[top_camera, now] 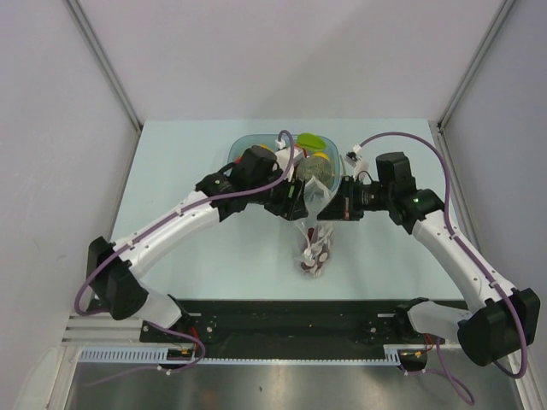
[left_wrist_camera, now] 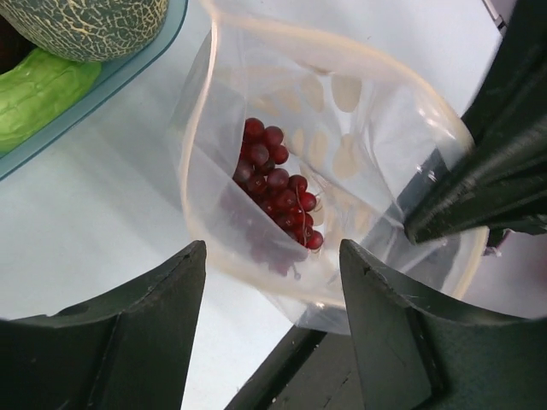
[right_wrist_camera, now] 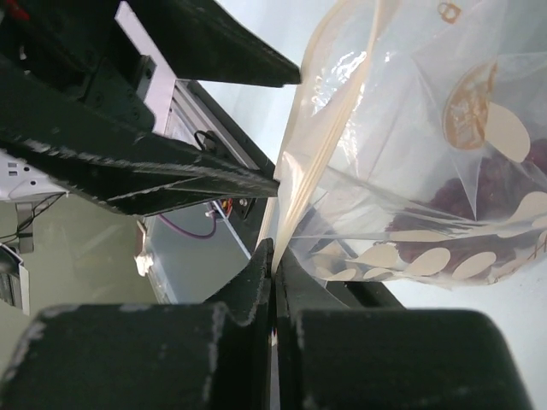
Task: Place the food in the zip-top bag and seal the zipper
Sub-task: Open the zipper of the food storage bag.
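zip-top bag (top_camera: pixel 314 213) held up just on the near side of blue bowl (left_wrist_camera: pixel 137 64), mouth gaping. grapes (left_wrist_camera: pixel 273 184) lie in the bag's bottom. grey-green bumpy ball (left_wrist_camera: pixel 85 26) sits in the bowl. right gripper (right_wrist_camera: pixel 273 256) pinched tight on the zipper (right_wrist_camera: pixel 295 184) edge. left gripper (left_wrist_camera: pixel 273 252) fingers spread wide at the bag's opposite rim.

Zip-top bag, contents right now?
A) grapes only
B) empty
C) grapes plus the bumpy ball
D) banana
A: the left wrist view looks down into the open zip-top bag and only the grapes lie in it, while the grey-green bumpy ball sits in the blue bowl.
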